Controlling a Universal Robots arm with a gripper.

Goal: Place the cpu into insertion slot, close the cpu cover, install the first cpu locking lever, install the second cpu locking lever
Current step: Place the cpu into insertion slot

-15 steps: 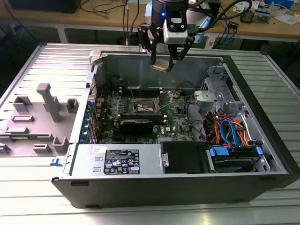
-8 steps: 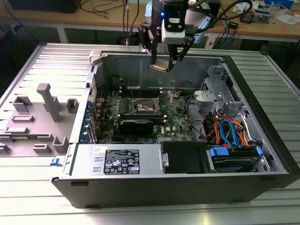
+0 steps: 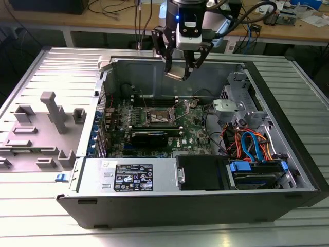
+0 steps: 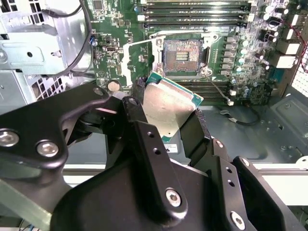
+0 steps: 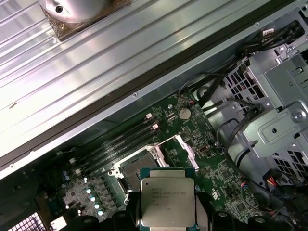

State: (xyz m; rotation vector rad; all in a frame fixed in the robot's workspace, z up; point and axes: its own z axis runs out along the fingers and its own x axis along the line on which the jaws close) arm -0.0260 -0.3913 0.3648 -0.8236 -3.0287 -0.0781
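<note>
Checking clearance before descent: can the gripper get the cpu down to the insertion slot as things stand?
Likely yes. The gripper holds the cpu above the open case; the insertion slot lies bare, the cpu cover is flipped open beside it, and nothing sits between them.

The chip [image 5: 168, 202] is showing a silver-grey top with a green border. The circuit board [image 3: 198, 131] is showing green. The gripper [image 3: 178, 71] is showing black. The cables [image 3: 252, 143] are showing orange and blue.

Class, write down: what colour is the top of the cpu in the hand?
The cpu has a silver-grey metal top; best seen in the first wrist view.
</note>
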